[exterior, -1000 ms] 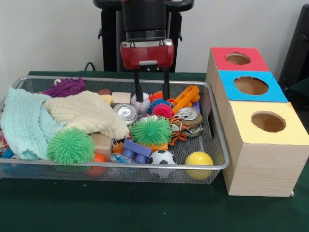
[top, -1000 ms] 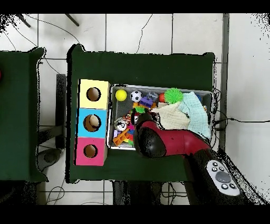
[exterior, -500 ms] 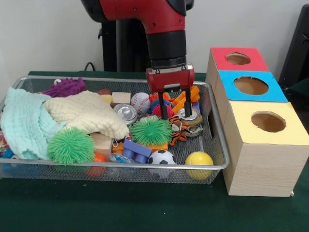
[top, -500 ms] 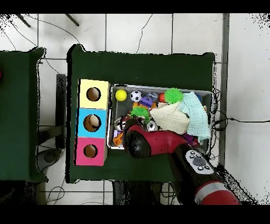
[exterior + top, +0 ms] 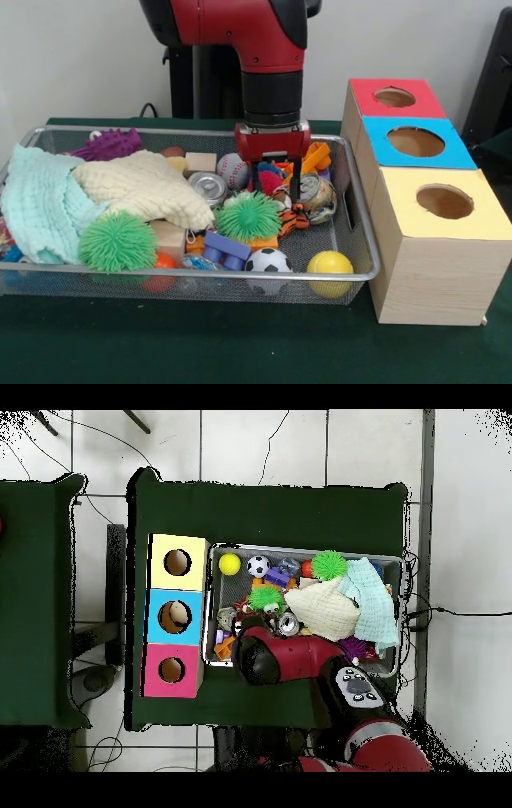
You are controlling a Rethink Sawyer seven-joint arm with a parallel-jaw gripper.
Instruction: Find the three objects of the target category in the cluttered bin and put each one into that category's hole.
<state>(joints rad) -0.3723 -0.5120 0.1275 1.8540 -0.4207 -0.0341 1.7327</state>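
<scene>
The wire mesh bin (image 5: 358, 232) holds a jumble of toys. My gripper (image 5: 274, 182) is lowered into its back right part, open, with one finger (image 5: 254, 179) on each side of a pink and blue spiky ball (image 5: 270, 178). It touches nothing that I can make out. A crushed can (image 5: 318, 194) lies just right of the gripper and another can (image 5: 210, 186) to its left. A baseball (image 5: 231, 168), a green spiky ball (image 5: 250, 216) and a toy tiger (image 5: 293, 216) crowd around it. In the overhead view the arm (image 5: 300, 656) hides the gripper.
Right of the bin stand a red box (image 5: 396, 98), a blue box (image 5: 414, 142) and a yellow box (image 5: 444, 202), each with a round hole. Cloths (image 5: 136, 188) fill the left half. A soccer ball (image 5: 268, 260) and a yellow ball (image 5: 330, 268) lie at the front rim.
The gripper came forward from the back of the bin, then shifted a little left and down among the toys. The right can now lies tilted.
</scene>
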